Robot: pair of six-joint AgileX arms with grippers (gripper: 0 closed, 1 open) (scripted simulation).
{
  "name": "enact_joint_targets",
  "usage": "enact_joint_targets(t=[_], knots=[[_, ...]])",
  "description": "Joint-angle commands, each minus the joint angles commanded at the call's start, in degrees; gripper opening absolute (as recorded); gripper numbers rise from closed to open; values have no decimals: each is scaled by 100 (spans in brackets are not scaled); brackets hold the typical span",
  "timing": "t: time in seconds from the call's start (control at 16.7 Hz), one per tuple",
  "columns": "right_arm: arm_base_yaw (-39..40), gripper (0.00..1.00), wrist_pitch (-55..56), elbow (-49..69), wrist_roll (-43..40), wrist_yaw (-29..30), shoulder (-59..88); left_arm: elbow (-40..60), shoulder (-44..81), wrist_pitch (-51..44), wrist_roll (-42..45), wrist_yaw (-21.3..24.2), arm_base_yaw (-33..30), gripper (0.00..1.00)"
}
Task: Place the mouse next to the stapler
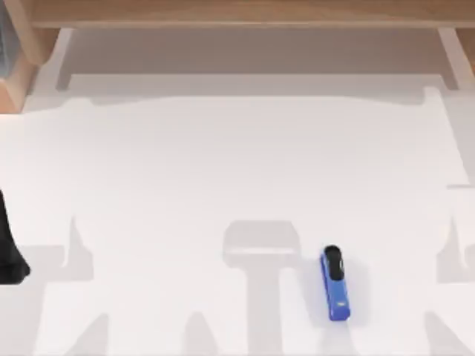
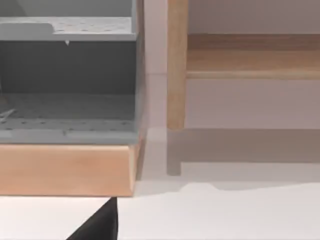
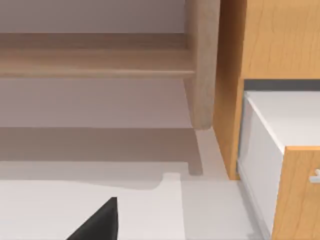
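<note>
**Blue stapler alone on the white tabletop**

The stapler (image 1: 335,285) is long, thin and bright blue. It has a round black end and a small pale mark on top. It lies flat in the lower right part of the top view, with its black end pointing up the frame. It looks smooth and hard.

The tabletop (image 1: 223,163) is plain white and smooth. There is lots of open room all around the stapler. Soft grey shadows fall across the lower part of the frame.

A wooden rail (image 1: 237,13) runs along the top edge of the top view. It is light brown with a wood grain. A wooden box corner sits at the upper left.

A black piece of the left arm (image 1: 9,252) pokes in at the left edge of the top view, low down. I cannot tell what its fingers are doing.

The left wrist view shows a grey shelf unit (image 2: 67,75) with tiny dots on its flat boards, set in a wooden frame. Its shelves look bare.

The right wrist view shows a wooden cabinet (image 3: 280,100) with a wooden drawer front and white drawer sides. A dark wedge sits at the bottom of each wrist view.
</note>
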Motion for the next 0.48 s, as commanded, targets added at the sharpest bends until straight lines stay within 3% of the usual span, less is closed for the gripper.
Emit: enact_joint_targets(t=[0.24,0.48], knots=[[-56,100,-163,168,41,3,168,0,0,0,0,0,0,100],[-370,100,-1166,1208,196,30,1211,0,0,0,0,0,0,100]])
